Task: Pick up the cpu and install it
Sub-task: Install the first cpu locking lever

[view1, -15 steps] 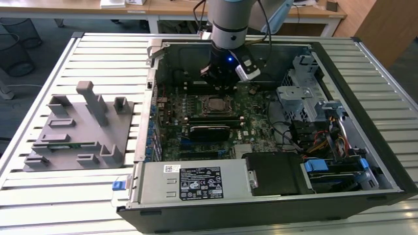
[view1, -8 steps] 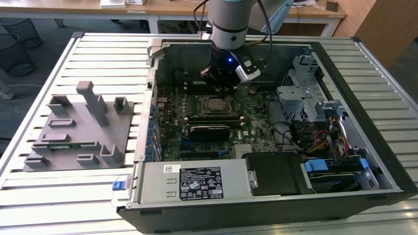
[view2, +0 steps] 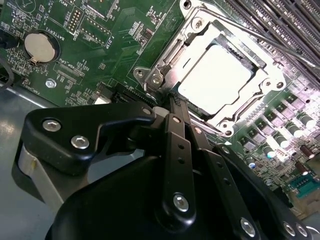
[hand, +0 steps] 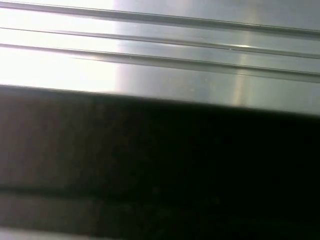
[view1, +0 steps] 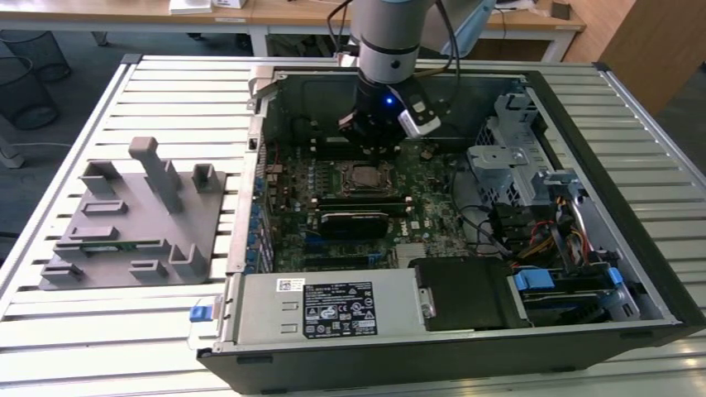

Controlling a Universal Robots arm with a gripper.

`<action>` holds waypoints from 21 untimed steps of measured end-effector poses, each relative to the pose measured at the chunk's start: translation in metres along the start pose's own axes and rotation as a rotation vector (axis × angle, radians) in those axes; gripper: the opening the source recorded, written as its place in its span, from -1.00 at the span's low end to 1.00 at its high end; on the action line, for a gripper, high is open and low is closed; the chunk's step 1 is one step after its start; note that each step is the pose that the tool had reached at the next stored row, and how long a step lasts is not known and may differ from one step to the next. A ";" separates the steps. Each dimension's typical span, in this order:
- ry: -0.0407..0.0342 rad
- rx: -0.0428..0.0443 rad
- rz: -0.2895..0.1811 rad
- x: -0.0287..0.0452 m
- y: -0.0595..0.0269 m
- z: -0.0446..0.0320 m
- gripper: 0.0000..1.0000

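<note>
We saw the gripper point(view1: 375, 139) hanging inside the open computer case point(view1: 617, 165), just above the motherboard point(view1: 289, 178) and close beside the socket frame point(view2: 165, 52); its fingers stood shut. In the second wrist view the cpu point(view2: 216, 75) lay flat in that frame, its bright metal top bare, with the frame's thin lever wire point(view2: 260, 40) crossing near one corner. Around it stood a coin battery point(view2: 39, 47), rows of small capacitors point(view2: 280, 130), a power supply point(view1: 331, 306) and a grey holder tray point(view1: 121, 223) outside the case.
</note>
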State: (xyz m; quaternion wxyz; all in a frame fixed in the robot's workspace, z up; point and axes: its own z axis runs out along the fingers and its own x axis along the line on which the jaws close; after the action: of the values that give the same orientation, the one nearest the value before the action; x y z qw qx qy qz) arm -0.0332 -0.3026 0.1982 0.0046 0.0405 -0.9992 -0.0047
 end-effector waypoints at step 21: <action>-0.0017 -0.0612 -0.001 -0.0017 0.0002 0.0022 -0.79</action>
State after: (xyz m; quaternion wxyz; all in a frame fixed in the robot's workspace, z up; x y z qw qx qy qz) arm -0.0316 -0.3022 0.1960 0.0050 0.0406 -0.9985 -0.0353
